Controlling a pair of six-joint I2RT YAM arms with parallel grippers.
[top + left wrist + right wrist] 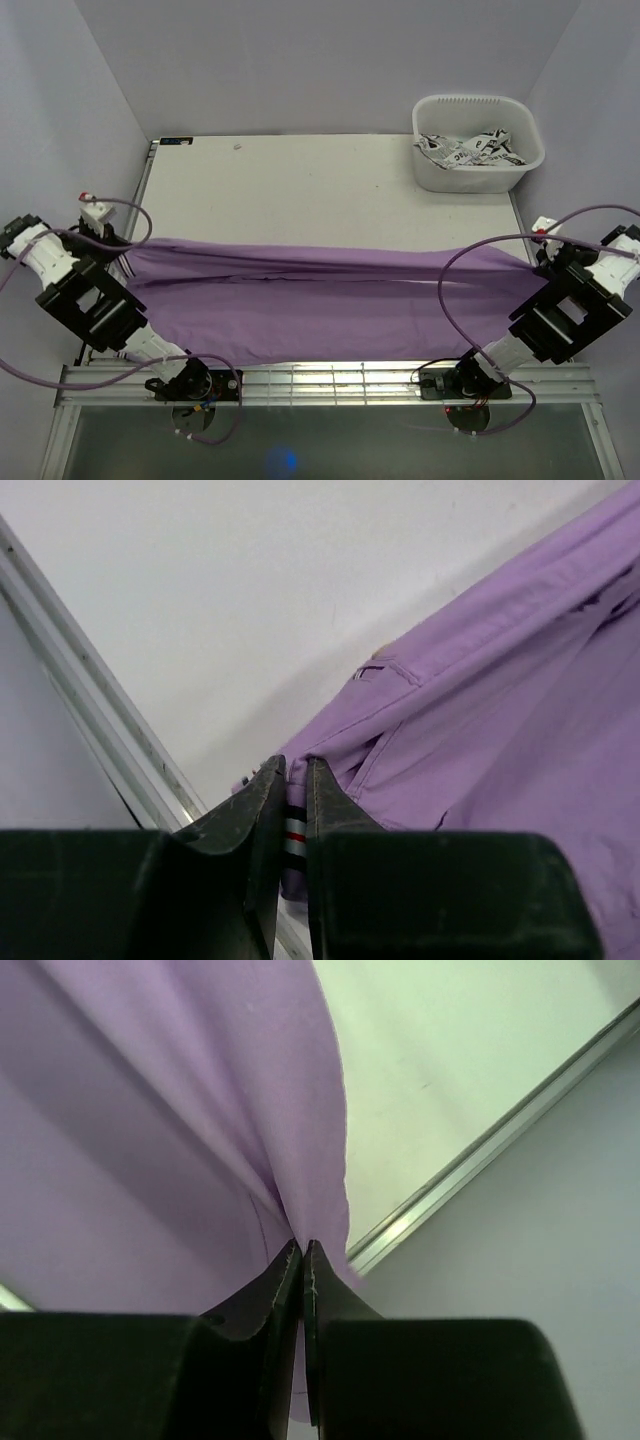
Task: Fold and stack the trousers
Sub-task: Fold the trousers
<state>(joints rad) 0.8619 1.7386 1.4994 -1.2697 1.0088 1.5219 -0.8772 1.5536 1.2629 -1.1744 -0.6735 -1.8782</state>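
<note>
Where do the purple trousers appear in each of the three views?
Top external: the trousers span the near half of the table, side to side.
Left wrist: trousers fill the right side, rising from the left gripper.
Right wrist: trousers fill the upper left.
Shared landmark: the white table.

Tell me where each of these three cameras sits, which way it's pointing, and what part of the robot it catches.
Top external: above and behind the bases, facing down on the table, the trousers stretched across it and a white bin; the left arm and right arm show.
Left wrist: on the left arm, facing along the left gripper, shut on a trouser corner beside the table rail.
Right wrist: on the right arm, facing along the right gripper, shut on the other end.
Shared: all views show the trousers.
</note>
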